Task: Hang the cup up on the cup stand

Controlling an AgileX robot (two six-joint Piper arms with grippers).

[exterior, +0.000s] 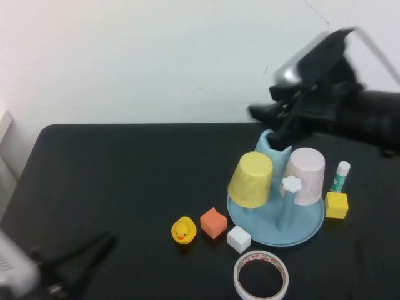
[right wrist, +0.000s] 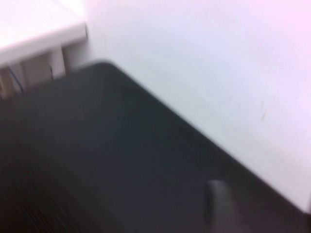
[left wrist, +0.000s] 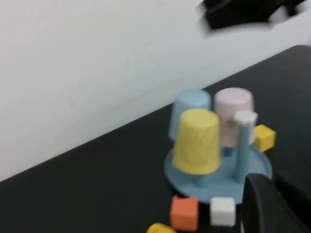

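Observation:
The yellow cup (exterior: 251, 180) hangs upside down and tilted on a post of the light blue cup stand (exterior: 306, 225), at its left side. It also shows in the left wrist view (left wrist: 197, 141), with the stand (left wrist: 257, 167) under it. My right gripper (exterior: 272, 125) is raised above the back of the stand, blurred, open and empty, apart from the yellow cup. My left gripper (exterior: 106, 240) is held high above the table's front left, shut and empty; its fingers (left wrist: 262, 204) show in the left wrist view.
A light blue cup (exterior: 270, 147) and a pale pink cup (exterior: 306, 175) hang on the stand; one knobbed post (exterior: 292, 184) is free. Around it lie a duck (exterior: 184, 230), orange cube (exterior: 213, 222), white cube (exterior: 239, 239), tape roll (exterior: 261, 275), yellow cube (exterior: 336, 205), and glue stick (exterior: 340, 176).

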